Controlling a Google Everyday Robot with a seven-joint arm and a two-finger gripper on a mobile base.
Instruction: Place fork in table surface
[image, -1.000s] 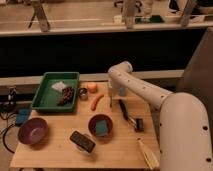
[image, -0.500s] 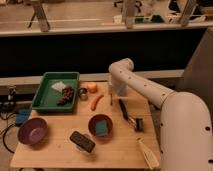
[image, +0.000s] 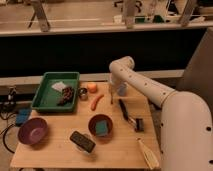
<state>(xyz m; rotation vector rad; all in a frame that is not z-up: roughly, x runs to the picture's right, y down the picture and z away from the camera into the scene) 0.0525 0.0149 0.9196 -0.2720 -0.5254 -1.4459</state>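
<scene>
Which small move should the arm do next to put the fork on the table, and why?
Probably a short straight descent. The gripper sits over the far part of the table surface, and the fork stands roughly upright beneath it, between the carrot and the black-handled utensil. Bare wood shows there, so lowering should land it.

A single camera looks from high on the robot's side, angled down across the worktop toward the dark wall beyond. It sits fairly near: the worktop fills the lower half, and the white arm enters from the lower right, bulky in the foreground. The tool hangs over the worktop's far part, near mid-frame.
</scene>
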